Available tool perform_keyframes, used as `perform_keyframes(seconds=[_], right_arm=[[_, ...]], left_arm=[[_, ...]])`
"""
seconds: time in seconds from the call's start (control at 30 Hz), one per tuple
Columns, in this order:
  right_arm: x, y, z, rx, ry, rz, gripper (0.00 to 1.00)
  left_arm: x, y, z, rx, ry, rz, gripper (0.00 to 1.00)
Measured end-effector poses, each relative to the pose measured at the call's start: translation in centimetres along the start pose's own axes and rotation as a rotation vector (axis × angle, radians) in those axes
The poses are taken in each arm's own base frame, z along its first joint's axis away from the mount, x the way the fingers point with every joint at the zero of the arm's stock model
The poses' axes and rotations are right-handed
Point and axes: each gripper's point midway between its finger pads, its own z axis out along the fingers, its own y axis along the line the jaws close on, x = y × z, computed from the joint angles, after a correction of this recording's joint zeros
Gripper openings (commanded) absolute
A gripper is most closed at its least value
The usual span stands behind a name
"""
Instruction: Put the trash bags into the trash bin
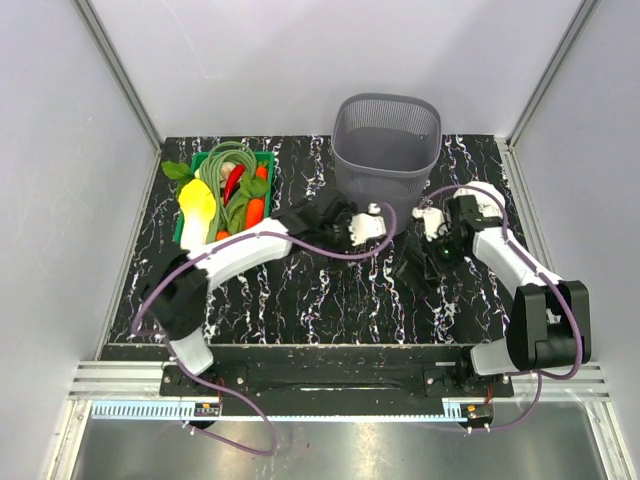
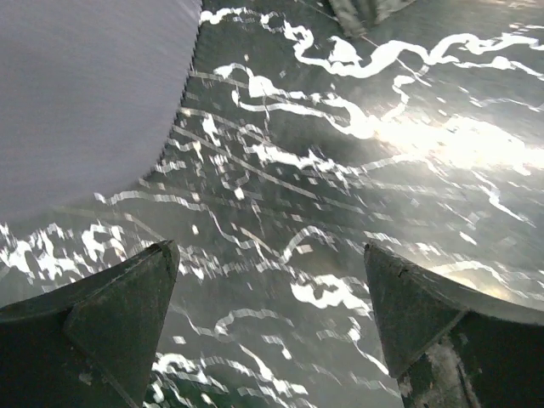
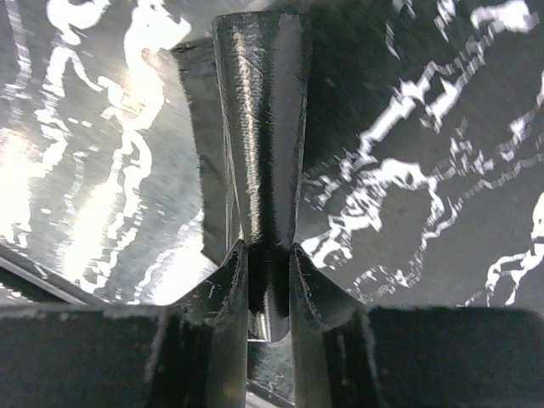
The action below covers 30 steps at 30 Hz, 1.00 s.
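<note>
From above, the right gripper [image 1: 428, 250] pinches a black trash bag [image 1: 410, 272] low over the table [image 1: 300, 300]. The trash bin [image 1: 387, 140] stands beyond it and to its left, and the left gripper [image 1: 385, 222] sits at the bin's foot. The left wrist view shows that gripper's jaws wide and empty, with the bin wall just to their left. The right wrist view shows fingers narrowed on a folded strip of bag. It would be best to lift until the hanging film clears the rim, then release.
</note>
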Motion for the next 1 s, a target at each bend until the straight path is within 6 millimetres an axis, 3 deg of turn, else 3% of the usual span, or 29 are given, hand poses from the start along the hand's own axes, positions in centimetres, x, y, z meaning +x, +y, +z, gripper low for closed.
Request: perform_keyframes(seconds=[0.13, 0.3, 0.4, 0.5, 0.67, 0.77, 0.9, 1.0], right_arm=[[-3.0, 3.3, -0.3, -0.053, -0.043, -0.065, 0.03], [-6.6, 7.4, -1.4, -0.178, -0.125, -0.051, 0.02], [-8.8, 8.6, -2.0, -0.234, -0.179, -0.002, 0.02], [-9.7, 9.3, -1.1, -0.265, -0.180, 0.030, 0.02], [-8.1, 10.4, 2.9, -0.339, -0.072, 0.107, 0.03], [-6.8, 10.7, 4.9, -0.357, -0.003, 0.139, 0.02], [-6.0, 11.5, 5.3, -0.375, 0.010, 0.135, 0.01], [-6.6, 12.3, 3.9, -0.391, -0.035, 0.100, 0.00]], left_arm=[[0.2, -0.6, -5.0, 0.004, -0.091, -0.136, 0.96], [1.3, 0.9, -8.7, 0.000, -0.178, -0.267, 0.96], [2.3, 0.7, -8.5, 0.042, -0.180, -0.330, 0.96], [3.3, 0.1, -8.1, 0.081, -0.167, -0.372, 0.96], [4.5, -2.4, -6.9, 0.141, -0.132, -0.354, 0.96], [4.2, -4.2, -6.1, 0.174, -0.112, -0.320, 0.95], [4.1, -5.2, -4.3, 0.211, -0.093, -0.310, 0.95], [5.0, -5.0, -3.1, 0.214, -0.069, -0.327, 0.95]])
